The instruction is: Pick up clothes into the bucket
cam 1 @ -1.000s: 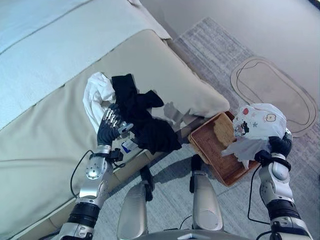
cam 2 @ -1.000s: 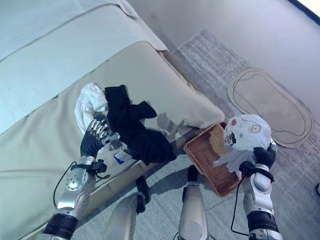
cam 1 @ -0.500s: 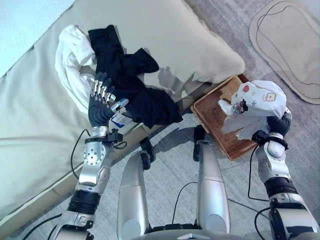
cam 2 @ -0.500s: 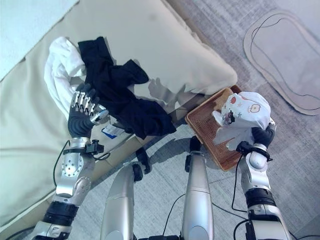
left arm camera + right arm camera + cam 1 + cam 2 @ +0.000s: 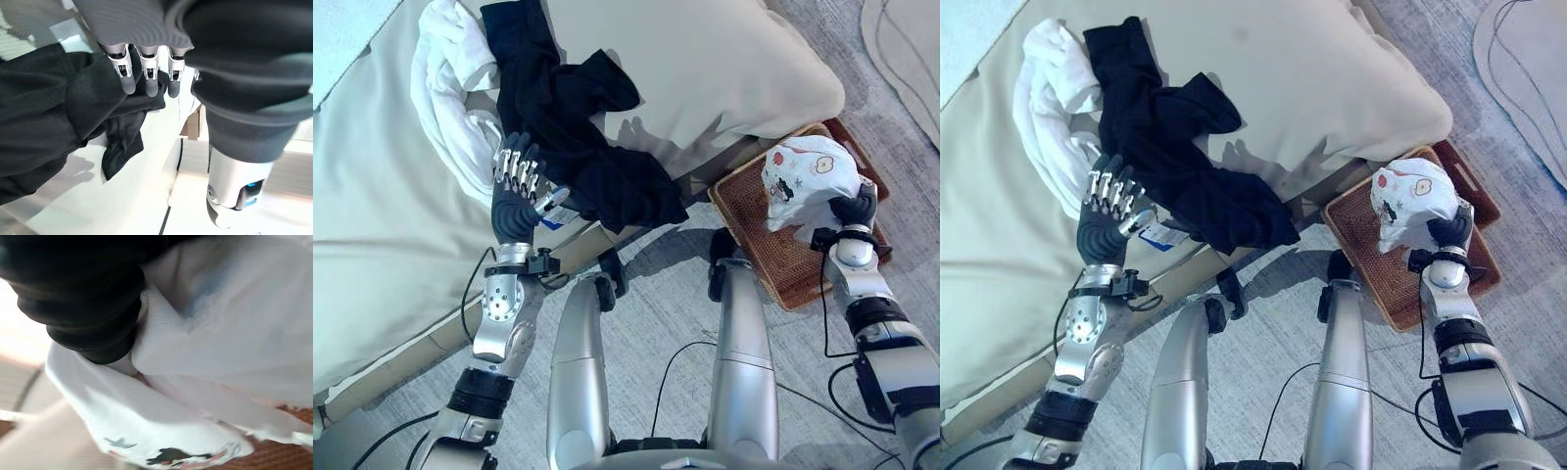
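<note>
A black garment (image 5: 578, 137) sprawls across the beige bed, partly over a white cloth (image 5: 445, 78). My left hand (image 5: 514, 206) stands open beside the black garment's left edge, its straight fingers (image 5: 146, 73) hovering above the dark fabric (image 5: 44, 117). A small blue and white tag lies by its thumb. My right hand (image 5: 854, 209) is shut on a bunched white printed garment (image 5: 803, 171), held just above a brown wicker basket (image 5: 773, 264) on the floor. In the right wrist view the white cloth (image 5: 220, 333) wraps over the hand's dark cover (image 5: 83, 298).
The beige bed cover (image 5: 705, 59) ends at an edge just behind the basket. The basket sits on a grey rug (image 5: 656, 323) against the bed's corner. A pale oval mat (image 5: 911, 49) lies further right.
The camera has tilted down, so the whole picture shifted. My right hand has brought the white printed garment lower and further over the basket. The left hand stays by the black garment.
</note>
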{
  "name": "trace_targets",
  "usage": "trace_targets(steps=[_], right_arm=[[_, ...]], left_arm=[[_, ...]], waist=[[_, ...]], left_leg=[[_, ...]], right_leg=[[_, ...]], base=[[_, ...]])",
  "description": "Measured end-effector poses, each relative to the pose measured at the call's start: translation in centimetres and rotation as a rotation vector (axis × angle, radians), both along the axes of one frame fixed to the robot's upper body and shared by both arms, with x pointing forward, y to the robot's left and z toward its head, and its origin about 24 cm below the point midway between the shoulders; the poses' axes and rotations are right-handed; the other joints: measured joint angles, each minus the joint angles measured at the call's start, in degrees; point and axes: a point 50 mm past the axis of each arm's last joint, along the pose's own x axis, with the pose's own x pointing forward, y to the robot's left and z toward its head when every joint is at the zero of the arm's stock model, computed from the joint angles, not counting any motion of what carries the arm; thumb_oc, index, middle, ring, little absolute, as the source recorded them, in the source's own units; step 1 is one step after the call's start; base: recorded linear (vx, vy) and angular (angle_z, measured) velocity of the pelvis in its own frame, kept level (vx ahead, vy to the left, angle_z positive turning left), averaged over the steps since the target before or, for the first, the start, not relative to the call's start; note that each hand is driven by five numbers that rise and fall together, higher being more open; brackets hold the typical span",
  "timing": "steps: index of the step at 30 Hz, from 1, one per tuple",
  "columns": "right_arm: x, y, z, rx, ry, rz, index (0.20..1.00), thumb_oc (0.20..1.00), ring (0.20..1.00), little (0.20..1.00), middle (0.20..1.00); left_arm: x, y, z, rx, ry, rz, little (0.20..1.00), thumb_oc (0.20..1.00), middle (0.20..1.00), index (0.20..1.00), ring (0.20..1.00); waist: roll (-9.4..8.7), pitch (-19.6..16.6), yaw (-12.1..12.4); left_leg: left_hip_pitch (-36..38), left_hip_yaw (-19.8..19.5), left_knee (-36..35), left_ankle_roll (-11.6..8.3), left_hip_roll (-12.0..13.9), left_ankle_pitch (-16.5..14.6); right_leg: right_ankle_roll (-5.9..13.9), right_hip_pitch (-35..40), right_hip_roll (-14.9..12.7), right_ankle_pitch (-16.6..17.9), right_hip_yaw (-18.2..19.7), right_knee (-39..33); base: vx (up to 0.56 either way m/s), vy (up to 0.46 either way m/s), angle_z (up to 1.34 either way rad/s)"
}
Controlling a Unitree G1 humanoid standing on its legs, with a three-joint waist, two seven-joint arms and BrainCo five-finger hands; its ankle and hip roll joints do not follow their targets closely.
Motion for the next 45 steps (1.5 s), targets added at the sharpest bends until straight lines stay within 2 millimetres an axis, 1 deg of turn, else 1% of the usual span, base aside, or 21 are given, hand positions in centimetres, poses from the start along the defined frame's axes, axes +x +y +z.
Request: trace_targets(steps=[2, 7, 10, 15, 16, 17, 23, 26, 28, 29, 30, 32, 34, 36, 37, 38, 39, 41, 42, 44, 45], right_arm=[[-0.1, -0.2, -0.3, 0.006, 0.021, -0.015, 0.2, 0.2, 0.2, 0.2, 0.2], [-0.2, -0.7, -0.5, -0.013, 0.064, -0.031, 0.2, 0.2, 0.2, 0.2, 0.2], [-0.4, -1.3, -0.9, -0.066, 0.15, -0.054, 0.2, 0.2, 0.2, 0.2, 0.2], [-0.8, -2.0, -1.4, -0.084, 0.218, -0.091, 0.2, 0.2, 0.2, 0.2, 0.2], [-0.8, -2.1, -1.5, -0.083, 0.225, -0.097, 0.285, 0.285, 0.285, 0.285, 0.285], [-0.9, -2.2, -1.6, -0.084, 0.239, -0.11, 1.0, 1.0, 1.0, 1.0, 1.0], [-1.1, -2.5, -1.7, -0.076, 0.263, -0.148, 1.0, 1.0, 1.0, 1.0, 1.0], [-1.2, -2.5, -2.1, -0.049, 0.27, -0.165, 1.0, 1.0, 1.0, 1.0, 1.0], [-1.4, -2.1, -3.0, -0.016, 0.279, -0.167, 1.0, 1.0, 1.0, 1.0, 1.0], [-1.4, -1.8, -3.2, -0.009, 0.279, -0.162, 1.0, 1.0, 1.0, 1.0, 1.0], [-1.5, -1.5, -3.9, 0.013, 0.286, -0.158, 1.0, 1.0, 1.0, 1.0, 1.0], [-1.4, -1.2, -4.0, 0.033, 0.278, -0.155, 1.0, 1.0, 1.0, 1.0, 1.0], [-1.8, -0.6, -5.0, 0.144, 0.221, -0.154, 1.0, 1.0, 1.0, 1.0, 1.0], [-2.1, -0.1, -5.9, 0.207, 0.201, -0.151, 1.0, 1.0, 1.0, 1.0, 1.0], [-2.4, 0.4, -6.8, 0.25, 0.202, -0.148, 1.0, 1.0, 1.0, 1.0, 1.0], [-2.5, 0.8, -7.1, 0.269, 0.193, -0.137, 1.0, 1.0, 1.0, 1.0, 1.0], [-2.6, 1.7, -7.6, 0.3, 0.168, -0.105, 1.0, 1.0, 1.0, 1.0, 1.0], [-2.8, 3.0, -8.2, 0.33, 0.128, -0.061, 1.0, 1.0, 1.0, 1.0, 1.0], [-2.9, 3.2, -8.3, 0.333, 0.121, -0.052, 1.0, 1.0, 1.0, 1.0, 1.0], [-3.2, 3.9, -8.2, 0.338, 0.072, -0.017, 1.0, 1.0, 1.0, 1.0, 1.0], [-3.2, 4.3, -8.0, 0.338, 0.049, 0.002, 1.0, 1.0, 1.0, 1.0, 1.0]], left_arm=[[0.0, 0.0, 0.2, 0.0, -0.007, 0.002, 1.0, 1.0, 1.0, 1.0, 1.0], [-0.1, 0.0, 0.4, 0.001, -0.018, 0.002, 1.0, 1.0, 1.0, 1.0, 1.0], [-0.1, 0.1, 0.4, -0.003, -0.017, 0.008, 1.0, 1.0, 1.0, 1.0, 1.0], [-0.1, 0.1, 0.6, -0.009, -0.02, 0.016, 1.0, 1.0, 1.0, 1.0, 1.0], [-0.1, 0.1, 0.6, -0.009, -0.021, 0.017, 1.0, 1.0, 1.0, 1.0, 1.0], [0.0, 0.1, 0.7, -0.012, -0.022, 0.023, 1.0, 1.0, 1.0, 1.0, 1.0], [0.1, 0.1, 1.1, -0.019, -0.034, 0.033, 1.0, 1.0, 1.0, 1.0, 1.0], [0.1, 0.1, 1.1, -0.022, -0.033, 0.036, 1.0, 1.0, 1.0, 1.0, 1.0], [0.0, 0.3, 0.7, -0.023, -0.021, 0.044, 1.0, 1.0, 1.0, 1.0, 1.0], [0.0, 0.3, 0.7, -0.024, -0.017, 0.046, 1.0, 1.0, 1.0, 1.0, 1.0], [0.0, 0.3, 0.6, -0.025, -0.017, 0.045, 1.0, 1.0, 1.0, 1.0, 1.0], [0.1, 0.2, 0.8, -0.027, -0.021, 0.041, 1.0, 1.0, 1.0, 1.0, 1.0], [0.3, 0.3, 0.6, -0.02, -0.011, 0.051, 1.0, 1.0, 1.0, 1.0, 1.0], [0.3, 0.4, 0.1, -0.019, 0.007, 0.058, 1.0, 1.0, 1.0, 1.0, 1.0], [0.4, 0.5, -0.3, -0.022, 0.025, 0.068, 1.0, 1.0, 1.0, 1.0, 1.0], [0.3, 0.7, -0.5, -0.026, 0.034, 0.076, 1.0, 1.0, 1.0, 1.0, 1.0], [0.3, 0.9, -1.0, -0.035, 0.053, 0.089, 1.0, 1.0, 1.0, 1.0, 1.0], [0.3, 1.1, -1.6, -0.034, 0.077, 0.101, 1.0, 1.0, 1.0, 1.0, 1.0], [0.3, 1.2, -1.8, -0.034, 0.085, 0.104, 1.0, 1.0, 1.0, 1.0, 1.0], [0.4, 1.3, -2.4, -0.035, 0.107, 0.113, 1.0, 1.0, 1.0, 1.0, 1.0], [0.4, 1.5, -2.7, -0.027, 0.123, 0.122, 1.0, 1.0, 1.0, 1.0, 1.0]], waist=[[0.09, 0.0, 0.8], [0.1, 0.0, 0.9], [0.1, 0.0, 0.9], [0.08, 0.0, 0.9], [0.08, 0.0, 0.9], [0.08, 0.0, 0.9], [0.02, -0.2, 0.7], [-0.03, -0.2, 0.6], [-0.72, -3.4, -0.4], [-0.81, -3.9, -0.4], [-1.2, -4.7, -0.7], [-1.33, -5.1, -0.7], [-2.13, -5.6, -0.8], [-2.27, -5.6, -1.2], [-2.35, -5.6, -2.0], [-2.58, -5.7, -2.1], [-3.12, -6.1, -2.1], [-4.14, -7.0, -2.4], [-4.54, -7.4, -2.4], [-4.76, -7.6, -2.9], [-4.82, -7.6, -3.4]], left_leg=[[0.0, 0.1, 0.3, 0.02, -0.1, -0.1], [-0.6, 0.0, 0.4, 0.03, -0.3, -0.1], [-0.9, 0.0, 0.6, 0.05, -0.5, -0.1], [-0.9, 0.0, 0.6, 0.12, -0.8, -0.2], [-0.9, 0.0, 0.6, 0.12, -0.8, -0.2], [-0.9, 0.0, 0.6, 0.13, -0.9, -0.2], [-0.3, 0.0, 0.3, 0.19, -0.9, -0.1], [1.7, 0.2, -0.9, 0.38, -1.0, -0.1], [2.1, 0.7, -2.8, 0.67, -1.1, 0.0], [2.4, 0.7, -3.4, 0.93, -1.1, 0.2], [3.1, 0.9, -4.4, 1.23, -1.1, 1.0], [4.1, 0.8, -5.6, 1.29, -1.2, 0.5], [6.5, 1.0, -9.3, 0.86, -1.5, 2.7], [9.1, 0.9, -12.3, 1.03, -1.9, 3.9], [11.7, 0.7, -14.6, 0.76, -2.2, 4.5], [13.1, 0.7, -15.9, 0.74, -2.4, 4.9], [15.6, 0.8, -18.6, 0.57, -2.7, 5.9], [18.6, 0.7, -22.4, 0.42, -3.0, 6.9], [19.2, 0.7, -23.3, 0.18, -3.0, 7.3], [22.4, -0.2, -26.8, -0.08, -3.1, 9.1], [23.5, -0.6, -27.9, -0.09, -3.2, 9.4]], right_leg=[[-0.02, -0.2, -0.1, -0.1, 0.1, 0.3], [0.03, -0.6, -0.4, -0.1, 0.2, 0.4], [0.04, -0.8, -0.7, -0.1, 0.2, 0.4], [0.05, -0.8, -1.0, -0.1, 0.2, 0.3], [0.05, -0.8, -1.0, -0.1, 0.2, 0.3], [0.06, -0.7, -1.0, -0.1, 0.2, 0.2], [0.42, 0.1, -1.0, 0.2, 0.1, -0.6], [0.9, 2.4, -1.0, 0.6, 0.0, -2.2], [1.14, 3.0, -1.1, 1.0, -0.1, -4.3], [1.24, 3.4, -1.1, 1.3, -0.1, -4.9], [1.49, 4.2, -1.0, 2.7, -0.4, -6.3], [1.73, 5.5, -1.0, 2.2, -1.3, -7.8], [2.0, 8.1, -1.0, 4.3, -1.7, -11.0], [1.98, 10.9, -1.2, 5.2, -2.8, -13.7], [2.07, 13.6, -1.3, 5.3, -3.4, -15.6], [2.21, 15.0, -1.5, 5.5, -3.7, -16.7], [2.3, 17.3, -1.5, 6.2, -4.1, -18.7], [2.49, 20.2, -1.5, 6.5, -4.9, -21.7], [2.43, 20.7, -1.5, 6.7, -5.1, -22.3], [2.47, 24.6, -1.4, 7.8, -6.8, -25.3], [2.47, 26.1, -1.3, 7.8, -7.4, -26.2]], base=[[0.01, 0.008, 0.02], [0.01, 0.008, 0.02], [0.01, 0.011, 0.02], [0.0, 0.003, 0.01], [0.0, 0.0, 0.0], [0.0, 0.0, 0.0], [0.0, 0.0, 0.0], [0.0, 0.0, 0.0], [0.0, 0.0, 0.0], [0.0, -0.008, -0.04], [-0.09, -0.006, -0.05], [-0.04, -0.017, -0.02], [-0.04, -0.015, 0.02], [0.03, -0.034, 0.08], [0.03, -0.032, 0.11], [0.05, -0.046, 0.08], [0.0, 0.0, 0.0], [0.06, -0.043, 0.05], [0.07, -0.042, 0.08], [0.06, -0.025, 0.16], [0.06, -0.022, 0.19]])
